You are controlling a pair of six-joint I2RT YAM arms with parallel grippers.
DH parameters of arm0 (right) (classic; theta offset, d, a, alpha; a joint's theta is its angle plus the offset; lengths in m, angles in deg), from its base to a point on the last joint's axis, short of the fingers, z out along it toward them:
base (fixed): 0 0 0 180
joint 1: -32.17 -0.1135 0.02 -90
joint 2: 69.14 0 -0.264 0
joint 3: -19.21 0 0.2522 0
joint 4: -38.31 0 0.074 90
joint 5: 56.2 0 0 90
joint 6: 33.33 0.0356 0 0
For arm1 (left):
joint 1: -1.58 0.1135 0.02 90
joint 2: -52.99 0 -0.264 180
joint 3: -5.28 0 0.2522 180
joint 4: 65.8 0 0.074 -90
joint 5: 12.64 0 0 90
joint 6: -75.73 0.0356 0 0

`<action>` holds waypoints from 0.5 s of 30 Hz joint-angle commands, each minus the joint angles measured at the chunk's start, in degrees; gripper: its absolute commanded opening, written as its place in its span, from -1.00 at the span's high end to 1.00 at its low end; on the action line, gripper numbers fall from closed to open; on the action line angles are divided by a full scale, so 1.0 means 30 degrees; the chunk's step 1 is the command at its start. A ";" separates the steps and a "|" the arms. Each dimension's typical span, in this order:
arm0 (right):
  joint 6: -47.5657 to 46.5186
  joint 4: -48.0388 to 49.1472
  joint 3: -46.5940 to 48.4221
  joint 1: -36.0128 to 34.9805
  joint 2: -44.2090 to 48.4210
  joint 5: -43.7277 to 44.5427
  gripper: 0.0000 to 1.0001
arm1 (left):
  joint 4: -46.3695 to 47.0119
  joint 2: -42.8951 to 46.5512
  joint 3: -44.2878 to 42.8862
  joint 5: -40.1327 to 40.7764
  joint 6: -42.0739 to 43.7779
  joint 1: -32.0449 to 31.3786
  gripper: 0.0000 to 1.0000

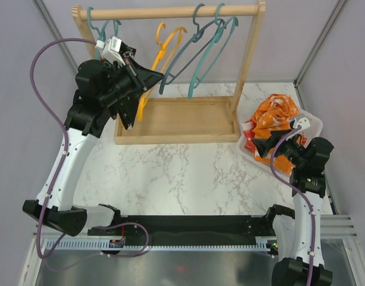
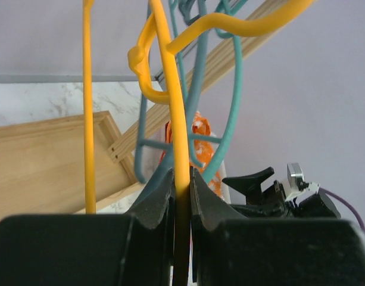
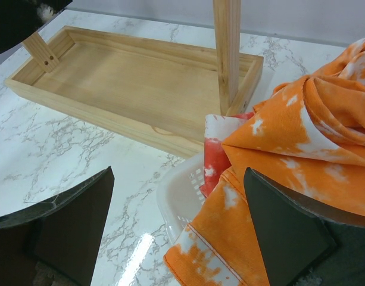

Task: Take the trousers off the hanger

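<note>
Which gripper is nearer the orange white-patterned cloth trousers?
Right gripper, open right at the orange trousers; left gripper far off at the wooden rack, shut on a yellow hanger.

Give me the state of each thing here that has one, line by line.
left gripper, jaws shut on the yellow hanger
right gripper, jaws open, nothing held
yellow hanger, bare, clamped
teal hangers, bare, hung on the rail
orange trousers, off the hangers, heaped in the basket
red trousers, in the basket under the orange pair

From my right wrist, the orange trousers (image 3: pixel 301 137) run off the edge and cover most of the basket (image 3: pixel 176 192) and red pair (image 3: pixel 214 156).
</note>
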 commanded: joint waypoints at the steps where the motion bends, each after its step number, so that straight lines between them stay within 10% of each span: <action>1: -0.0381 0.0789 -0.0068 0.0066 0.0675 -0.0373 -0.96 | 0.1660 -0.0979 -0.2291 0.1589 -0.0139 -0.1166 0.96; 15: -0.0147 0.0760 -0.0185 0.0066 0.1613 -0.0519 -0.96 | 0.1368 -0.6283 -0.8037 0.3851 0.0271 -0.2400 0.95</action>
